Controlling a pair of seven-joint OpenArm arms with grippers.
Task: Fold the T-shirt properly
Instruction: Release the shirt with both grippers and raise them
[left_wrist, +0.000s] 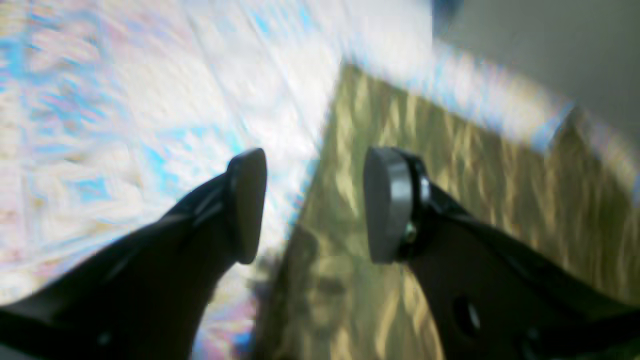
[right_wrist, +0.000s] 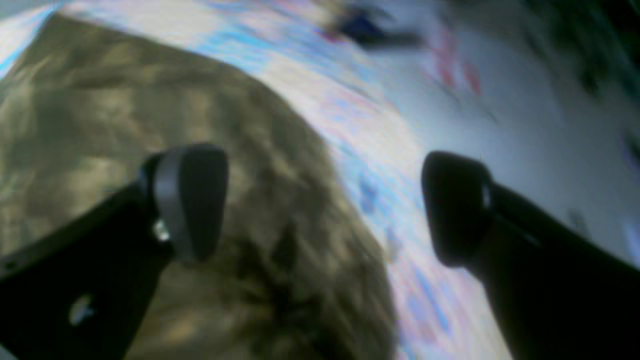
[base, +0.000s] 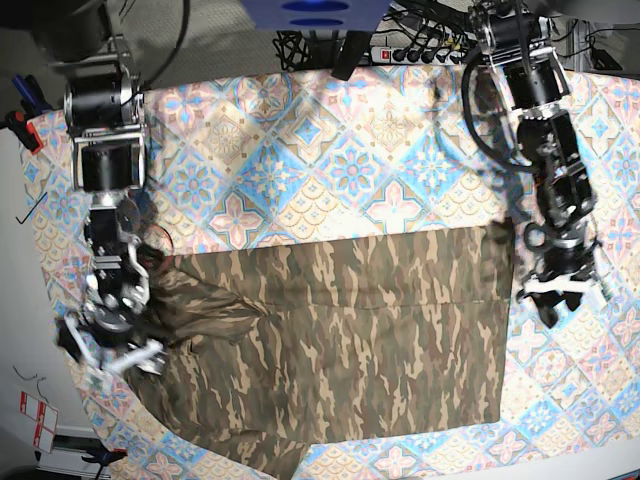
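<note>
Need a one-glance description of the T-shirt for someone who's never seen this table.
Start from the tile-patterned tablecloth in blue, pink and cream that covers the table. The T-shirt lies spread on its near half, between the two arms. It is the only camouflage fabric there, olive, brown and tan, with its left side bunched in wrinkles.

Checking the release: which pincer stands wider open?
The right pincer: its pads gape far apart beside the T-shirt; the left pincer shows a narrower gap.
</note>
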